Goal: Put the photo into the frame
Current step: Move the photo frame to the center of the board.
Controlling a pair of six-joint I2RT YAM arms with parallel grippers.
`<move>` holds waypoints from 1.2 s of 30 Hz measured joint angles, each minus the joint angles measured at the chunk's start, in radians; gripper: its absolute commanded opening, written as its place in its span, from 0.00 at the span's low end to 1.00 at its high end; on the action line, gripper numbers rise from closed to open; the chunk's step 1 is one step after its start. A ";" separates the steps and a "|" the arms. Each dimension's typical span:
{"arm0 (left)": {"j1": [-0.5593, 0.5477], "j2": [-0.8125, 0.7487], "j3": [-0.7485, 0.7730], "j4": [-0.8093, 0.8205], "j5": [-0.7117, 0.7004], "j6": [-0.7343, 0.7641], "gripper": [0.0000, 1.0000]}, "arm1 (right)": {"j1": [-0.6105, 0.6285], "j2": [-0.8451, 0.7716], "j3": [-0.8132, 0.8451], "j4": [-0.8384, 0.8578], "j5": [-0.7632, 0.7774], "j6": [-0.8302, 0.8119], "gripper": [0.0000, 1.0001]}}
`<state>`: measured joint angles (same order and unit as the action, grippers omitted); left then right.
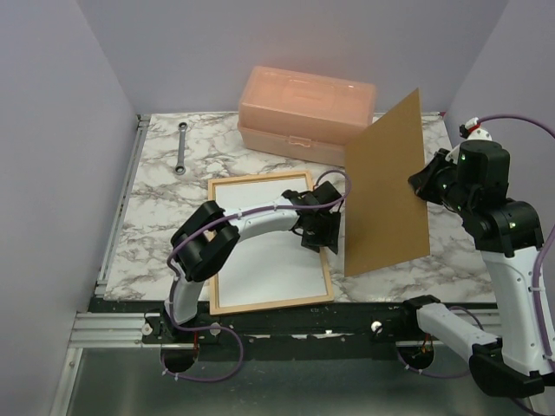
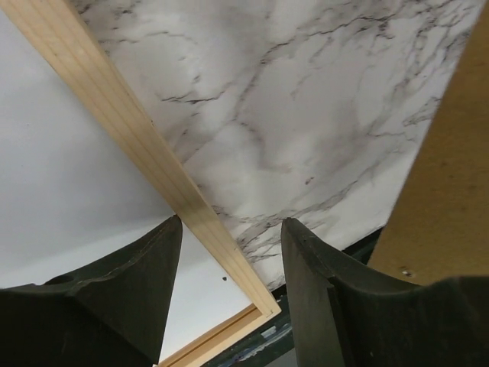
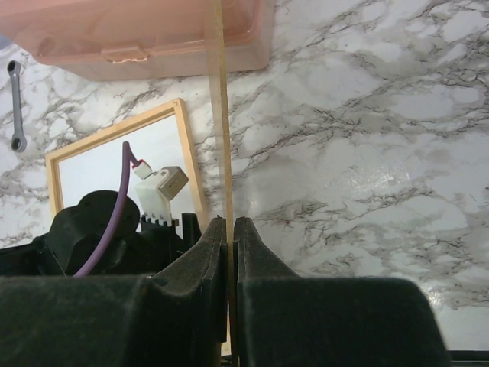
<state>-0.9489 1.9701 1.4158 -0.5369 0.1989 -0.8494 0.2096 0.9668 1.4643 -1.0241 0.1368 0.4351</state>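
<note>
The light-wood frame (image 1: 258,178) lies flat on the marble table. A plain white sheet (image 1: 260,260) fills it, which looks like the photo's white back; no print shows. My left gripper (image 1: 319,232) is open and empty, low over the frame's right rail (image 2: 145,145), one finger over the white sheet (image 2: 69,176) and the other over the marble. My right gripper (image 1: 425,182) is shut on the edge of the brown fibreboard backing panel (image 1: 386,191), holding it upright just right of the frame. The right wrist view shows the panel edge-on (image 3: 221,115) between the pads.
A peach plastic box (image 1: 303,108) stands at the back, behind the frame. A metal wrench (image 1: 181,147) lies at the back left. The upright panel (image 2: 451,183) stands close to the right of my left gripper. Purple walls close in the table.
</note>
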 measured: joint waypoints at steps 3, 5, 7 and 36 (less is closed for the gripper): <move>-0.012 0.027 0.039 0.000 0.020 -0.004 0.54 | 0.000 0.004 0.005 -0.004 0.003 0.000 0.00; -0.018 0.041 0.058 0.001 0.032 -0.005 0.50 | 0.000 0.006 0.007 -0.005 0.005 -0.001 0.00; -0.023 0.059 0.078 0.004 0.050 -0.005 0.45 | 0.000 0.008 0.010 -0.009 0.008 -0.001 0.00; 0.015 -0.303 -0.214 0.200 0.114 -0.020 0.89 | -0.001 0.019 0.013 0.023 -0.165 -0.069 0.01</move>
<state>-0.9340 1.6672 1.2015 -0.3374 0.3130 -0.8692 0.2085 0.9859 1.4773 -1.0008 -0.0280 0.3660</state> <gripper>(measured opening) 0.819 0.092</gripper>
